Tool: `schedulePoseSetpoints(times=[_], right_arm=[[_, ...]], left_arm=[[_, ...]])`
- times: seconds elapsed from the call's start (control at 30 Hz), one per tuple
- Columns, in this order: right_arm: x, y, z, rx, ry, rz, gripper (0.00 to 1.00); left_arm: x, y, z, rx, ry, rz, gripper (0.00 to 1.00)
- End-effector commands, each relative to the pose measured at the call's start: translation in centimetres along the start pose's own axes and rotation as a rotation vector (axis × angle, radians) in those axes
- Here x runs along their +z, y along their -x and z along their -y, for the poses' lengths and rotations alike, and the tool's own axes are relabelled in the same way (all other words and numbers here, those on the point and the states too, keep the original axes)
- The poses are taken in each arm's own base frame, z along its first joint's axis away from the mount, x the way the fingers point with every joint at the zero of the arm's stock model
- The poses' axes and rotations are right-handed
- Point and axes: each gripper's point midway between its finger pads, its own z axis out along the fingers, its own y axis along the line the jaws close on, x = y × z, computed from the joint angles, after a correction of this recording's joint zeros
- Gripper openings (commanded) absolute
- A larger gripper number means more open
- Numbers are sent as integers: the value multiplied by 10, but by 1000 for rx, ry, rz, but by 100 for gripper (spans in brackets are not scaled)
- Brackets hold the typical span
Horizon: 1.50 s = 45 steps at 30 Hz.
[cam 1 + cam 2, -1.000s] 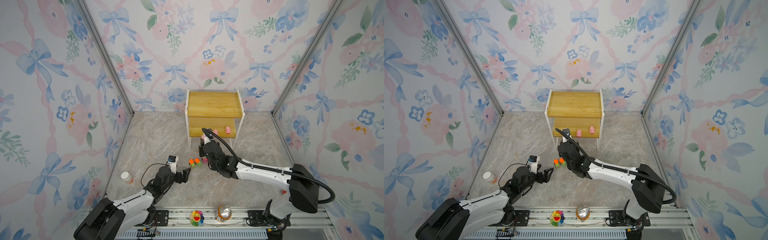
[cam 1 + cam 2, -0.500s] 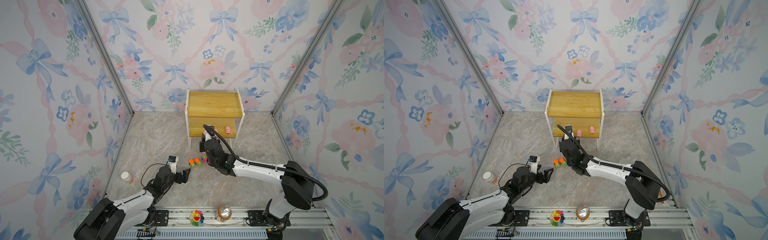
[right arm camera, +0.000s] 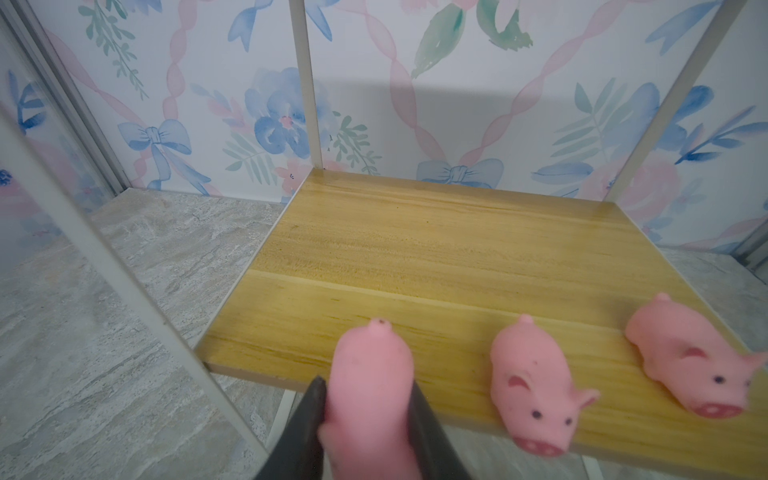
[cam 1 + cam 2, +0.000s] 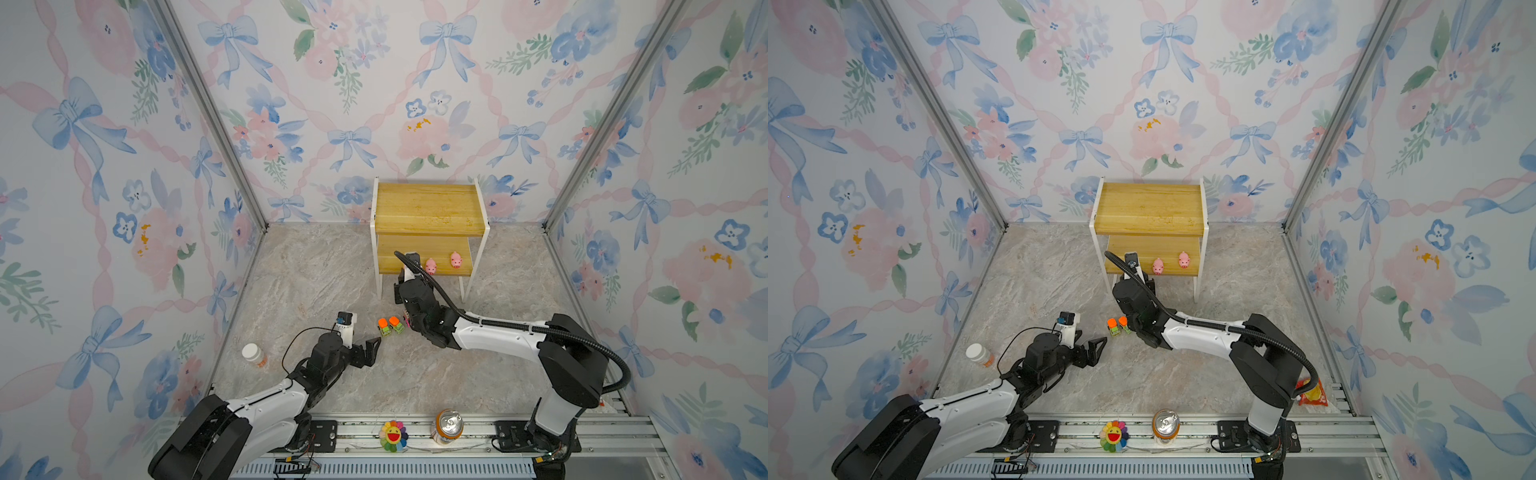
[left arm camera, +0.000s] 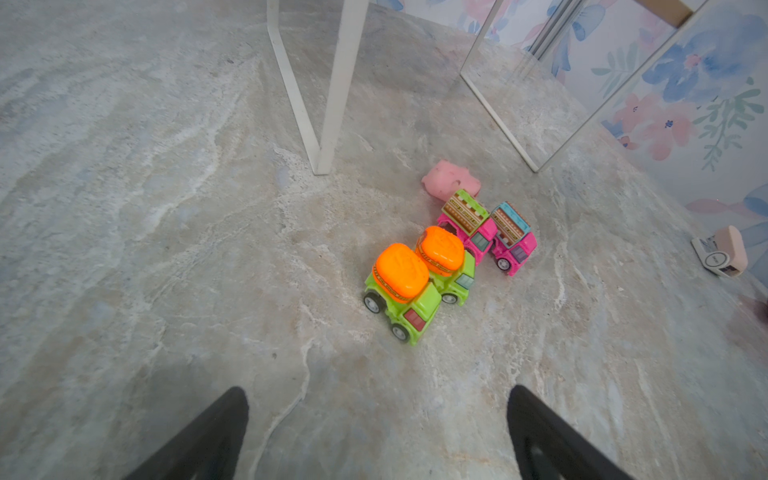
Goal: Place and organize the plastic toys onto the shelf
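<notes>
Against the back wall: two-tier shelf (image 4: 430, 210) of yellow wooden boards on a thin white metal frame. Top board (image 4: 1150, 208) bare. Lower board (image 3: 436, 249) carrying two small soft pink toy pigs near its front edge, nearer shelved pig (image 3: 532, 390) and farther shelved pig (image 3: 690, 361), side by side but apart.

Reaching in from the right: right gripper (image 3: 368, 384), clenched on a third pink pig (image 3: 372, 357). Over the last second, shifted slightly sideways and down at the lower board's front edge, beside the nearer shelved pig, with the grip unchanged. Probably the placing step, with only set-down and release left for this pig.

Low over the grey marble floor (image 5: 166, 208): left gripper (image 5: 378, 390), spread wide, grasping nothing, unmoved over the same second and aimed at the trucks.

Still huddled on the floor: two green plastic trucks (image 5: 401, 286) with orange tops, two pink plastic trucks (image 5: 467, 224) with striped tops, and just behind them a fourth pink pig (image 5: 451, 180). Five toys left to lift after this one.
</notes>
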Motion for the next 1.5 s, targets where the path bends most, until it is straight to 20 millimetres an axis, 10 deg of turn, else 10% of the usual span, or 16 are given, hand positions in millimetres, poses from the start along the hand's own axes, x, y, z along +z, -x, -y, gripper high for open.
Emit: schedulePoseSetpoints(times=[0.0,1.47], right_arm=[[6,14,9,35,-53,44,32],[33,3,20,82,-81,31,32]], left_arm=[[1,-2,1,17,-4,-9,98],[-1,2,-2,16,19,9,98]])
